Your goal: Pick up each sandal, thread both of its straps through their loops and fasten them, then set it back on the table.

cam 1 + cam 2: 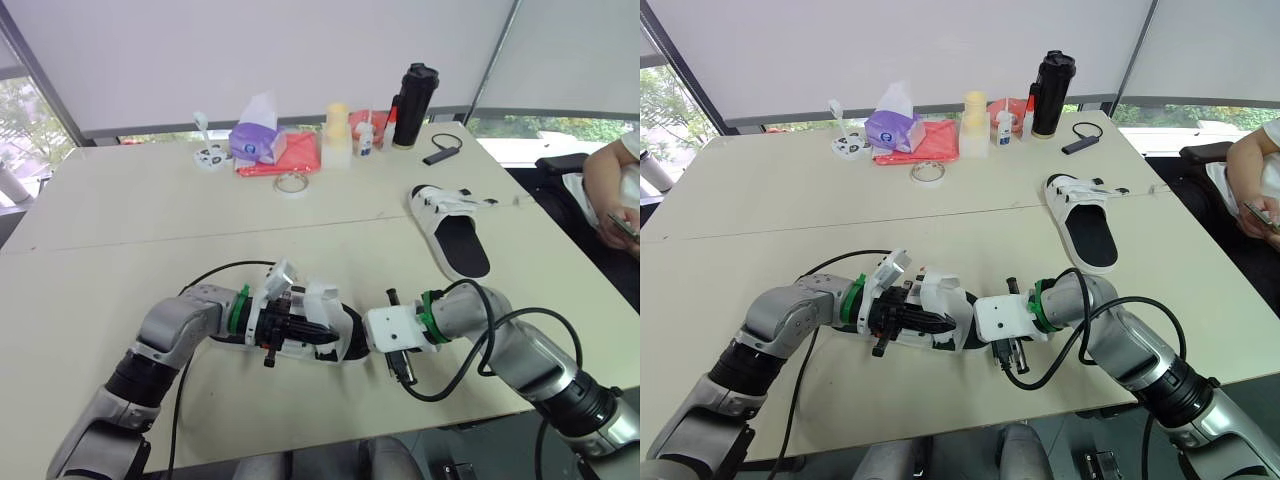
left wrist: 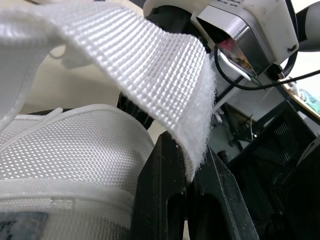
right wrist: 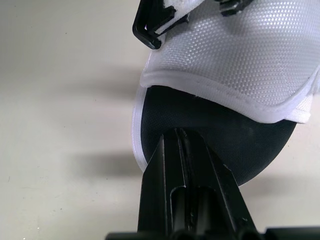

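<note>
One white sandal with a black insole [image 1: 322, 298] is at the table's front centre, between my two grippers. My left gripper [image 1: 325, 333] is shut on the sandal's loose white woven strap [image 2: 150, 65], pinching the strap's end between its black fingers [image 2: 162, 175]. From the other side, my right gripper [image 1: 355, 337] is shut and empty, its fingertips at the edge of the sandal's insole [image 3: 225, 135]. A black plastic loop [image 3: 152, 25] sits on the white upper. The second sandal [image 1: 450, 232] lies flat on the table at the right, apart from both grippers.
Along the far edge stand a purple tissue pack [image 1: 255, 140], a red cloth [image 1: 295, 155], a tape roll [image 1: 291, 182], small bottles [image 1: 338, 135] and a black flask [image 1: 413, 105]. A small black device [image 1: 440, 154] lies near them. A person's arm [image 1: 605, 190] is at the right.
</note>
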### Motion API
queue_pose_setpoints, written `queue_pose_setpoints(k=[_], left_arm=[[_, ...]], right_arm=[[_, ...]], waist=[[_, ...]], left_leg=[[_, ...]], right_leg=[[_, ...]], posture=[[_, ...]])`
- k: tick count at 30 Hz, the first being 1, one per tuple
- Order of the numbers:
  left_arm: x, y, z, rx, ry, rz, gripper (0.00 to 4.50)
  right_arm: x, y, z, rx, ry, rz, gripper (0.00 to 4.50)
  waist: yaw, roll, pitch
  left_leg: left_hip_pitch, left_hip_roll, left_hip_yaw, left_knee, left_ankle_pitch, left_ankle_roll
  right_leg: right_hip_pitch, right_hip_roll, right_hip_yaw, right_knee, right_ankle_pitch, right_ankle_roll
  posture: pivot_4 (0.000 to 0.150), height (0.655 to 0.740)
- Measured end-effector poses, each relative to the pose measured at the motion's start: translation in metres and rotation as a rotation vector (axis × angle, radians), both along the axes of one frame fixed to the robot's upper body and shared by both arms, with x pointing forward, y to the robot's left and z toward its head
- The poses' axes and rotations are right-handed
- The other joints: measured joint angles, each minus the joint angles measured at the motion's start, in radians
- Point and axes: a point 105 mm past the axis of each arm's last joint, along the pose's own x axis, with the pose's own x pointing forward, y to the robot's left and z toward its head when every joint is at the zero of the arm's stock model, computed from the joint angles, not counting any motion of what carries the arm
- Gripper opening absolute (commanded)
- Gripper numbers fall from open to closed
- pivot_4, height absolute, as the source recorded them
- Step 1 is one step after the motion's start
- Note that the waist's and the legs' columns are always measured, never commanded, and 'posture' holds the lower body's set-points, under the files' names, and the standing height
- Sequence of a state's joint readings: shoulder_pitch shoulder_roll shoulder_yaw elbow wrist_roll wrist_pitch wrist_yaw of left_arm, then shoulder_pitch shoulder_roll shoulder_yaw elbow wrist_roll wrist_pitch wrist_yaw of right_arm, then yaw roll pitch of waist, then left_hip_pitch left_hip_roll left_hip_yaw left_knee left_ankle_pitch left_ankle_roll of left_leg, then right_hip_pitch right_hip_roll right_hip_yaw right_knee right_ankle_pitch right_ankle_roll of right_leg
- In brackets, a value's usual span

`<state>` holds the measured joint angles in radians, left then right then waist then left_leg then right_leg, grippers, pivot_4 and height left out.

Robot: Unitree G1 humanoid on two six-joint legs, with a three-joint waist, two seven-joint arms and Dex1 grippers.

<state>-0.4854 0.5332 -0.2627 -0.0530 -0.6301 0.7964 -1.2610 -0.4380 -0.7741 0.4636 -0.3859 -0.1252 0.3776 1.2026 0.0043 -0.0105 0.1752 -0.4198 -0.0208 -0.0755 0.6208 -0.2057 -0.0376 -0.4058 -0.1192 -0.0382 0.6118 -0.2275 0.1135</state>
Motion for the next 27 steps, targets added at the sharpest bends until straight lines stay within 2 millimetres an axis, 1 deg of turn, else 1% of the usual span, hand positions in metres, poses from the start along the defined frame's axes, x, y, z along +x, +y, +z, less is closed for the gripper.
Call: queue_pose_setpoints(k=[5,8,27], left_arm=[[0.001,0.001,-0.001,0.004,0.004,0.000,0.08],[0.002,0.001,-0.001,0.004,0.004,-0.001,0.08],[0.010,0.008,-0.001,0.014,0.022,0.022,0.08]], right_arm=[[0.000,0.000,0.000,0.000,0.000,0.000,0.00],[0.000,0.000,0.000,0.001,-0.001,0.000,0.00],[0.001,0.001,0.000,0.002,-0.013,0.006,0.00]], waist=[[0.000,0.000,0.000],[0.000,0.000,0.000],[-0.003,0.000,0.000]], left_leg=[[0.000,0.000,0.000,0.000,0.000,0.000],[0.000,0.000,0.000,0.000,0.000,0.000],[0.000,0.000,0.000,0.000,0.000,0.000]], right_leg=[[0.000,0.000,0.000,0.000,0.000,0.000],[0.000,0.000,0.000,0.000,-0.002,0.003],[-0.001,0.000,0.000,0.000,-0.002,0.003]], posture=[[0.150,0.7400],[0.150,0.7400],[0.150,0.7400]])
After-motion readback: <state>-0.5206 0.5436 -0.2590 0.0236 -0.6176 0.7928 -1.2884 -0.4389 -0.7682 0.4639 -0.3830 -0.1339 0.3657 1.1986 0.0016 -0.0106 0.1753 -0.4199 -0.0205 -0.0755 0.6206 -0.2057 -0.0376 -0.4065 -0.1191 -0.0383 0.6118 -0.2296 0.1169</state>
